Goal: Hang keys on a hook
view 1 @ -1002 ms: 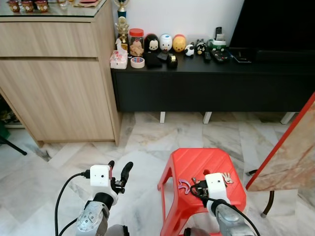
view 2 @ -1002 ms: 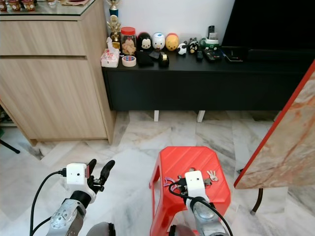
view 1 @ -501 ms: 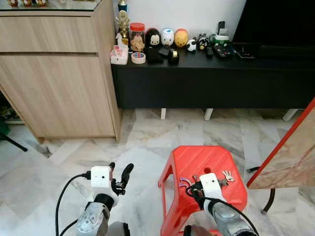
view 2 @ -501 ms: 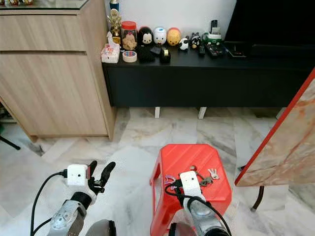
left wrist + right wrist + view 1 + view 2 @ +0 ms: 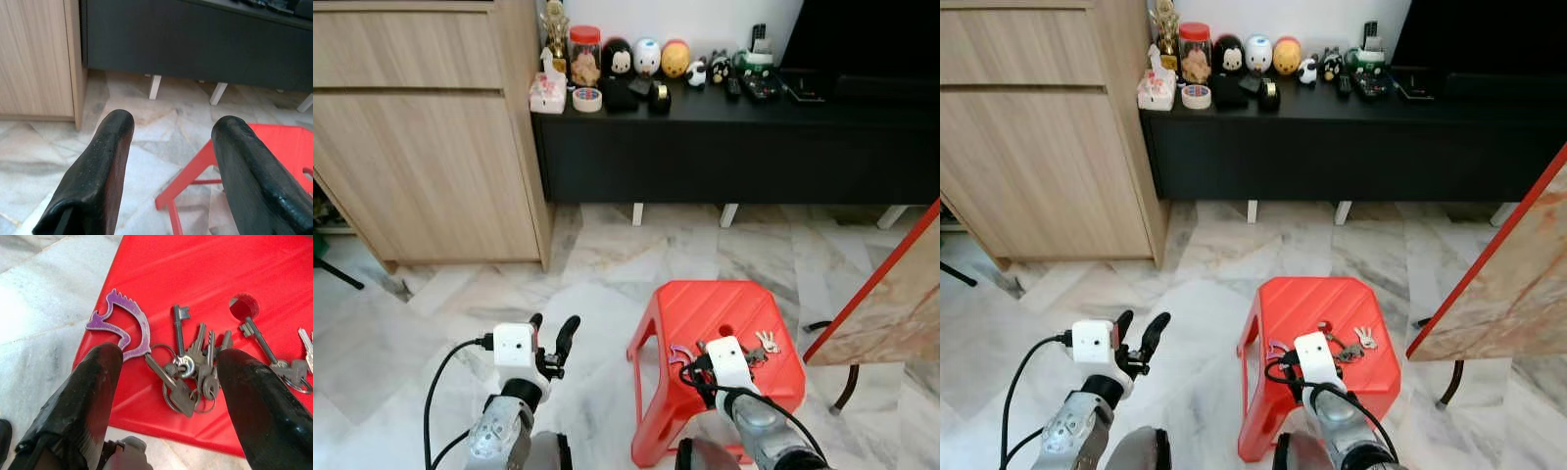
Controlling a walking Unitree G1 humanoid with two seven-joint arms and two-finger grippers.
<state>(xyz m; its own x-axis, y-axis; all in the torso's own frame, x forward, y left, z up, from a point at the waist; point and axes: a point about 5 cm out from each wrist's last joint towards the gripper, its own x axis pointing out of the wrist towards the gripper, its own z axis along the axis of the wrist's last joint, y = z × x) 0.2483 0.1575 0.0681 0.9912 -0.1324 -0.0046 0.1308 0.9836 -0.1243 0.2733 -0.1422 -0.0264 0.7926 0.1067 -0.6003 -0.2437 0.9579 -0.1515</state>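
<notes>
A bunch of metal keys (image 5: 188, 369) with a purple horse-shaped charm (image 5: 122, 325) lies flat on the top of a red plastic stool (image 5: 705, 305). A second small set of keys (image 5: 765, 344) lies near the stool's right edge. My right gripper (image 5: 170, 357) hovers open just above the bunch, one finger (image 5: 93, 396) beside the charm and the other on the far side of the keys. Its white wrist camera (image 5: 725, 358) covers part of the bunch in the eye views. Left of the stool, my left gripper (image 5: 551, 337) is held open over the marble floor, holding nothing.
A long black console (image 5: 734, 147) with figurines, a jar and remotes stands against the wall ahead. A tall wooden cabinet (image 5: 421, 157) fills the left. A red-edged marble table top (image 5: 886, 294) juts in at the right, close to the stool.
The head view has tilted down and the room has slid upward in the picture. My right gripper stays over the keys on the stool; the left gripper holds its place.
</notes>
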